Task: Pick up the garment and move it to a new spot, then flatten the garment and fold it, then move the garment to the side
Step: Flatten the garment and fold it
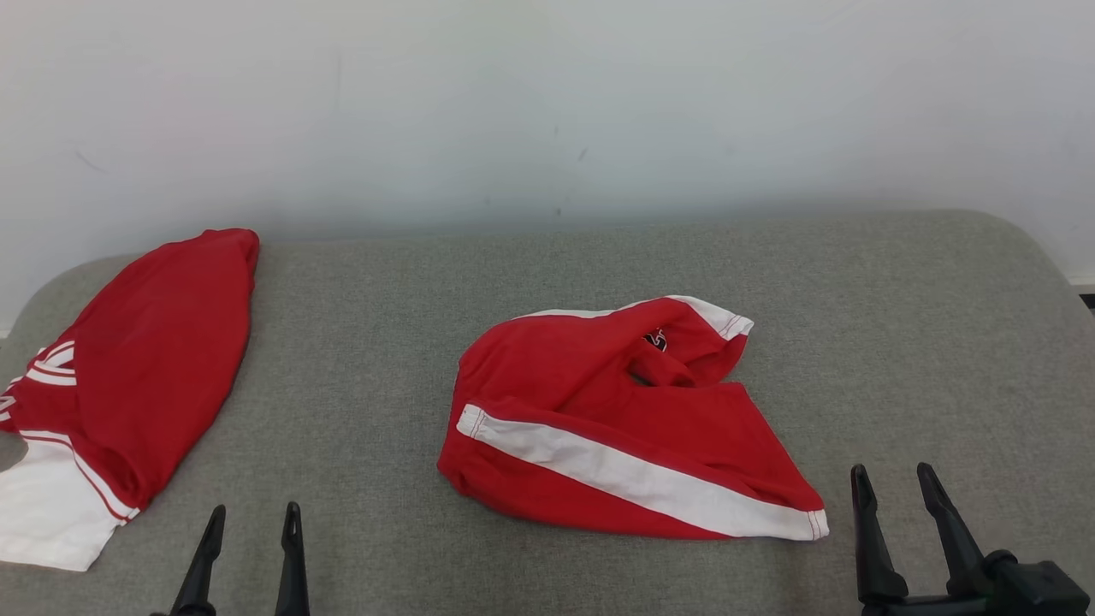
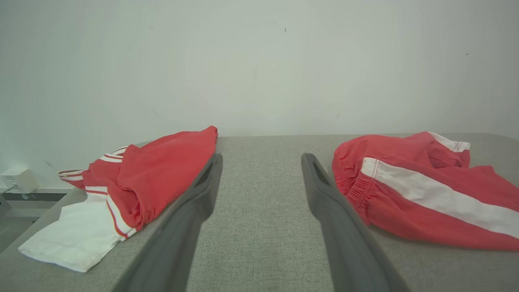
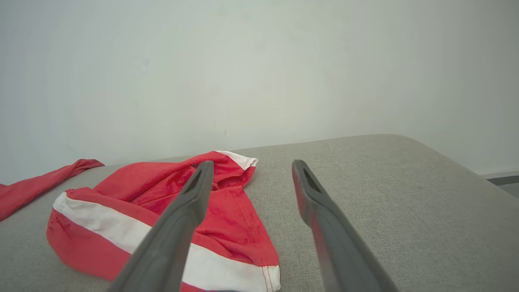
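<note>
The red garment (image 1: pixel 616 428) with a white stripe lies crumpled in the middle of the grey table (image 1: pixel 359 342). The right pincer (image 1: pixel 892 468) hangs just beside its near right corner, open and holding nothing. The left pincer (image 1: pixel 256 508) is well apart on the other side, open and empty too. A second garment (image 1: pixel 145 359), red and white, lies at the table's left edge
</note>
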You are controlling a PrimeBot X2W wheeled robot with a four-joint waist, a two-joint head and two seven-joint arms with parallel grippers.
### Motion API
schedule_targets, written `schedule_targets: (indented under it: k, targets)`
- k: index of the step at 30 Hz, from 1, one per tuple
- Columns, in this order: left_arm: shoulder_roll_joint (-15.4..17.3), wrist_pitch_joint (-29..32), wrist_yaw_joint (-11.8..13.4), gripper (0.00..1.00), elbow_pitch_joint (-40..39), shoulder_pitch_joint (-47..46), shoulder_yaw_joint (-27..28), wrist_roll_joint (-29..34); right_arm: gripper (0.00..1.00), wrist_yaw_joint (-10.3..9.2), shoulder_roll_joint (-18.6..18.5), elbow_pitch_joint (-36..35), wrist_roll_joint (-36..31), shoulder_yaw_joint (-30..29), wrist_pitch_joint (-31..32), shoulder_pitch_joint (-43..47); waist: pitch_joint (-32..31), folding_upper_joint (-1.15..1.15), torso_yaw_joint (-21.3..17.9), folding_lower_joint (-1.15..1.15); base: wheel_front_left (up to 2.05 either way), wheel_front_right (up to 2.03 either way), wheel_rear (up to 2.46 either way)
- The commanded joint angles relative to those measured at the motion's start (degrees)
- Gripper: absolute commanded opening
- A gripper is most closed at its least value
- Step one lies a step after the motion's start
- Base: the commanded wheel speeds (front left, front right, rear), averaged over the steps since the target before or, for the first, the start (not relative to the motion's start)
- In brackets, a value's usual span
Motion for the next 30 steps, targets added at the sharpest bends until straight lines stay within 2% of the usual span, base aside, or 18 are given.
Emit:
schedule_targets:
  k: [1, 17, 24, 30]
  targets:
    - [0.1, -0.2, 0.0, 1.0, -0.5, 0.9, 0.2, 0.5, 1.0, 0.03, 0.3, -0.3, -0.5, -0.2, 0.0, 0.7, 0.0, 0.0, 0.0, 0.0, 0.0, 0.0, 0.0]
    - [-0.1, -0.2, 0.2, 1.0, -0.3, 1.8, -0.1, 0.2, 1.0, 0.04, 1.3, 2.3, -0.3, 0.5, 0.0, 1.1, 0.5, 0.0, 0.2, 0.0, 0.0, 0.0, 0.0]
    - [3.6, -0.2, -0.5, 1.0, 3.8, -5.2, -5.1, -1.2, 1.0, 0.04, -0.6, 8.1, -0.7, 2.2, 0.0, -2.6, 2.6, 0.0, -1.6, 0.0, 0.0, 0.0, 0.0]
    - [7.5, -0.2, -0.4, 1.0, 7.9, -12.0, -12.4, -4.4, 1.0, 0.04, -1.9, 13.7, 0.2, 4.3, 0.0, -7.6, 5.8, 0.0, -3.6, 0.0, 0.0, 0.0, 0.0]
